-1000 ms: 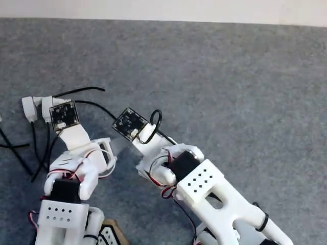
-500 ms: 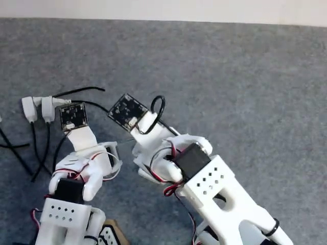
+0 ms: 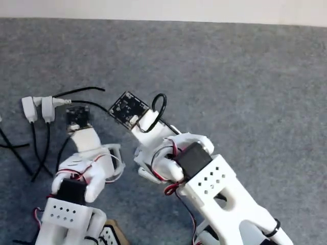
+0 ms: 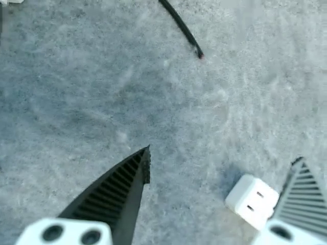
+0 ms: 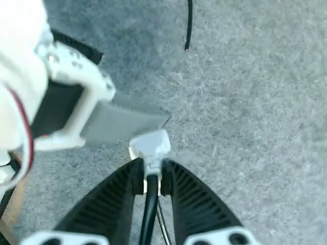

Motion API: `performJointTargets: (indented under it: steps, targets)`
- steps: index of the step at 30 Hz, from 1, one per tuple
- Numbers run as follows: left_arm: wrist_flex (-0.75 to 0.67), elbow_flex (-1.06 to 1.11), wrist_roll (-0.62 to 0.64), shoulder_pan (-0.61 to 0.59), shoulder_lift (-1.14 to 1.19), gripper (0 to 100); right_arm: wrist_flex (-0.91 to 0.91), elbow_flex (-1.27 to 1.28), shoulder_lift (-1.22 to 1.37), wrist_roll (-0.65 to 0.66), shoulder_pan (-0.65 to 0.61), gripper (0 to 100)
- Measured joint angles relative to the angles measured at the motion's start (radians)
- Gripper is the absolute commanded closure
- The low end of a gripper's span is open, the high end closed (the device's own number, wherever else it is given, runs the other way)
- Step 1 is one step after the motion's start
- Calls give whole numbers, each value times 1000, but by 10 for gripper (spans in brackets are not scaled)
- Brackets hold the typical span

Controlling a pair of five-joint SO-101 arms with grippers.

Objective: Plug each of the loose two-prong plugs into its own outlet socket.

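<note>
Left gripper (image 4: 223,153) hangs over the grey carpet (image 4: 102,76), jaws spread wide, holding nothing. A white two-slot outlet socket sits just beside one finger. Right gripper (image 5: 152,163) pinches a white plug at its cord end, black cord (image 5: 148,209) running back between the jaws.

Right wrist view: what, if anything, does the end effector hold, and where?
The right end effector pinches the white plug at its rear, where the black cord leaves it.
</note>
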Motion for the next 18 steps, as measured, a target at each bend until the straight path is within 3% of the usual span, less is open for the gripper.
performJointTargets:
  steps: [6, 10, 18]
  targets:
    - [2, 11, -25, 41, 5, 599, -2, -14, 0, 0, 43, 993]
    - [-5, 11, -25, -15, -2, 600, 21, -15, 23, 0, 77, 993]
    - [-43, 11, -25, -81, -2, 600, 87, -40, 319, 2, 94, 993]
